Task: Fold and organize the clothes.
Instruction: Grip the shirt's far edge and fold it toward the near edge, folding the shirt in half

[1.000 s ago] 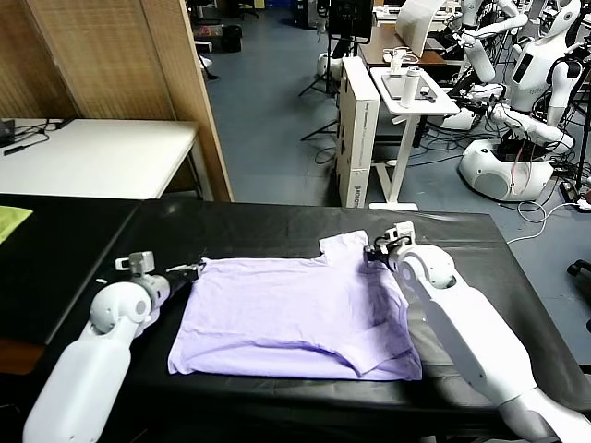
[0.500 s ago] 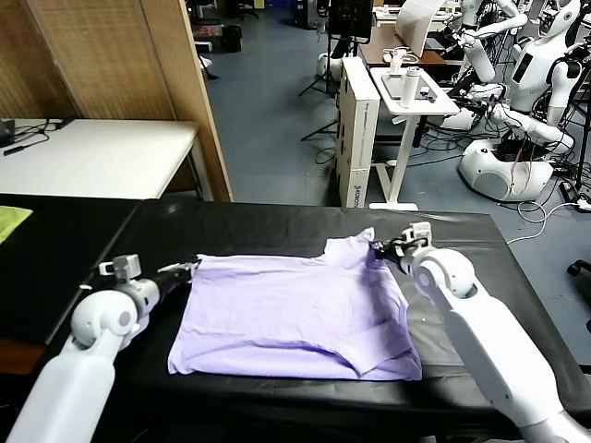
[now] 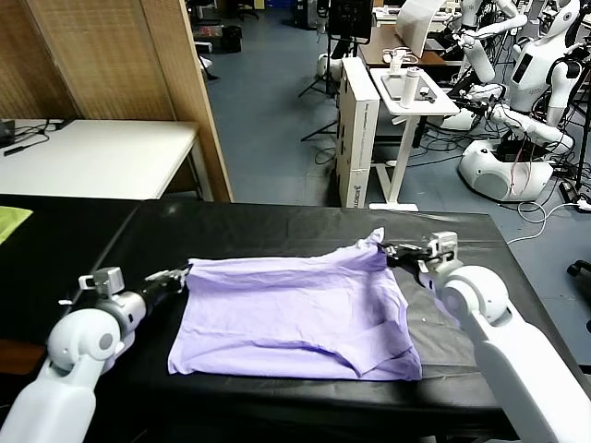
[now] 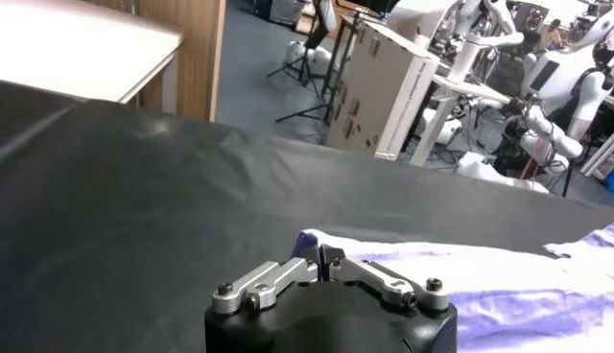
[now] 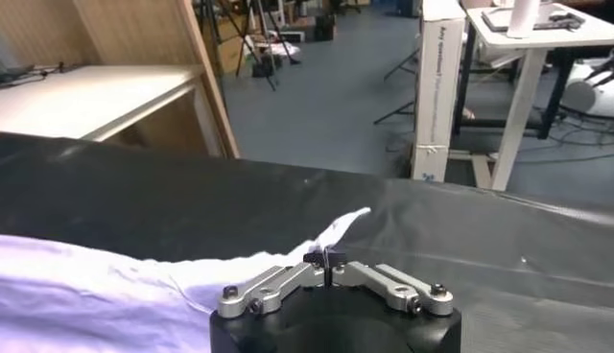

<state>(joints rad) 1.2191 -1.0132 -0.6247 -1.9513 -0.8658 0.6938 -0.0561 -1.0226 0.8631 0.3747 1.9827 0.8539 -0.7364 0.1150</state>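
Both grippers are pinching the far edge of the pale lavender short-sleeved T-shirt (image 3: 295,314), 1 at each end. On the robot's left, the left gripper (image 3: 181,273) reaches in low from the side, its white forearm lying almost flat over the black-covered table (image 3: 277,226), and its fingers are pressed together on the shirt's far left corner; in the left wrist view the gripper (image 4: 322,259) shows a pale fold of fabric caught at the tips. On the other side, the right gripper (image 3: 386,250) comes in from the right with its rounded white wrist housing raised behind it, jaws nipped tight on the far right corner near the sleeve, which stands up in a small peak; the right wrist view shows that gripper (image 5: 326,255) with the cloth running up into the closed tips. The T-shirt lies spread on the middle of the table, its near half flat with a folded flap at the near right corner. Compared with 1 second ago, the 2 grippers have drawn apart, each outward towards its own side, and the far edge between them has been pulled straighter and tauter, stretching wider than before.
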